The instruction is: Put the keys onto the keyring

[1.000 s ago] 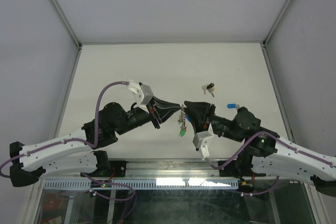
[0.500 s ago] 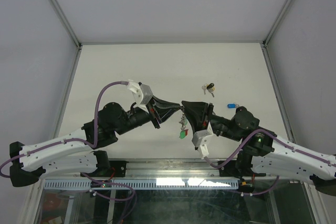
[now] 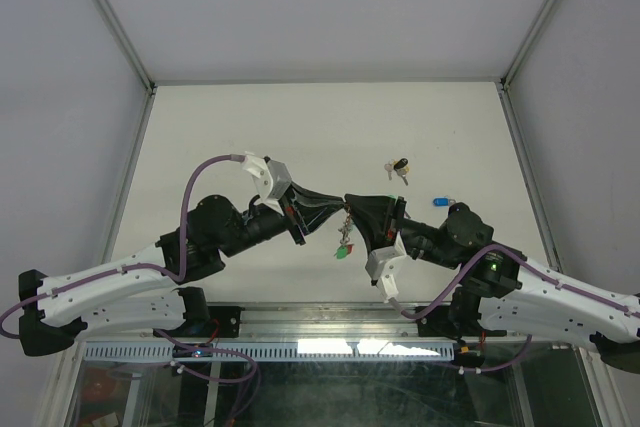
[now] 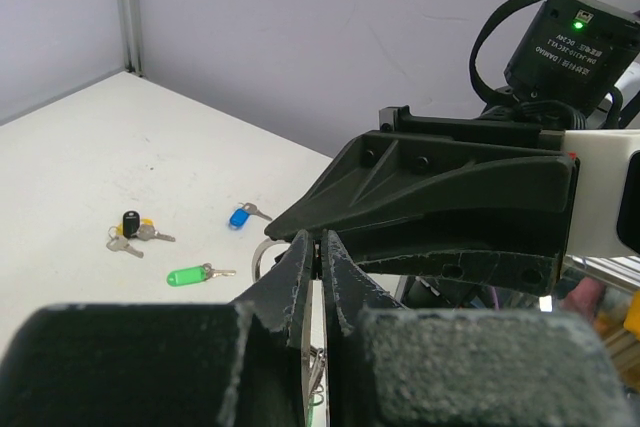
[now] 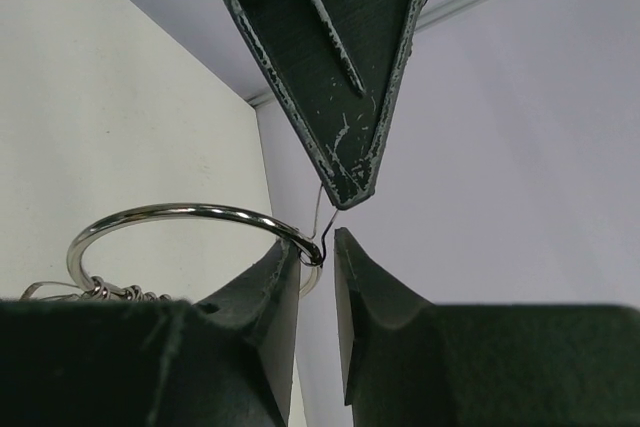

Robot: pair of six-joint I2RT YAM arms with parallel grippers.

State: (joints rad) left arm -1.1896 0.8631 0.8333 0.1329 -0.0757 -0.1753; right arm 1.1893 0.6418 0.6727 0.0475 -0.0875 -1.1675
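here, both arms meet in mid-air over the white table [image 3: 230,127], fingertip to fingertip. my left gripper [image 4: 318,247] is clenched tight and seems to pinch the thin wire of the keyring [image 5: 180,212]. the silver loop hangs just off its tips, with small silver keys [image 3: 345,232] dangling beneath. my right gripper [image 5: 316,244] faces it from the other side. its jaws stand slightly apart, with the ring's edge sitting in the gap against one finger, not yet clamped. in the right wrist view, the left gripper's point comes down just above that gap, and a fine strand of wire runs from it to the ring.

a blue-capped key [image 3: 440,202] lies on the table back beside the right gripper's wrist, well away from its fingertips. a black-and-yellow bunch [image 3: 398,169] lies farther off on that side. a green-capped key [image 4: 185,275] shows below the two grippers; i cannot tell for sure whether it rests on the table or hangs from the ring.

the step in hand, i judge, is getting a second hold on the ring so its coil can be parted. to do it well i would keep the left pinch steady, close the right jaws slowly on the wire alone, and avoid nipping the left fingertips. the wire looks thin and springy, so it could slip out or twist.
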